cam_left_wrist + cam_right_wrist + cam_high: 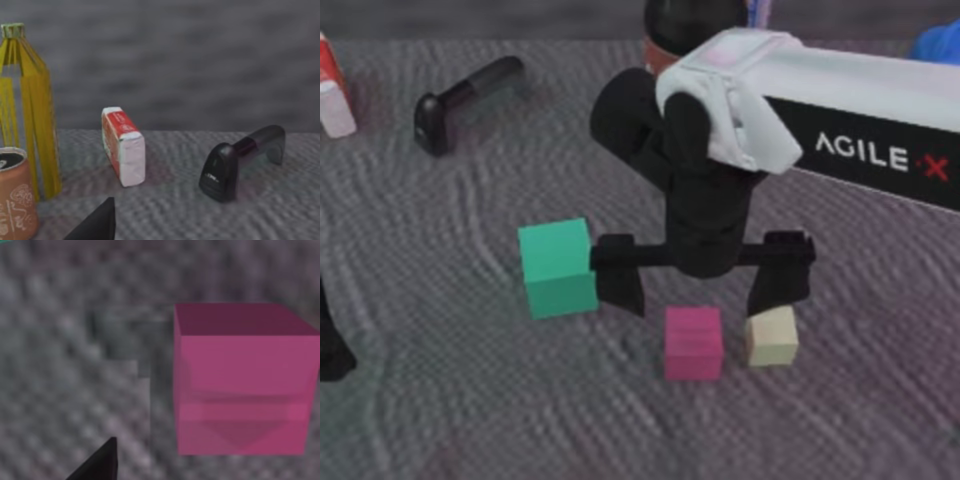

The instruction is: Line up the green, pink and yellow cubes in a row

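The pink cube (693, 342) sits near centre on the table (440, 400), yellow cube (771, 336) just right, green cube (557, 267) left and farther back. The right gripper (700, 285) hovers above, jaws spread wide, empty. It should descend squarely, straddling pink without nudging yellow.

Matte, plain faces on all three cubes: the green cube (557, 268), the pink cube (693, 342) and the pale yellow cube (771, 336), no shine on any. Under them the table (450, 400) looks like rough, woven grey cloth with a rippled grain. The right arm's shell (740, 95) reads as smooth white plastic; the right gripper (703, 292) is dull black. Near the table's far left edge, the scanner (240, 162) shows glossy black plastic.
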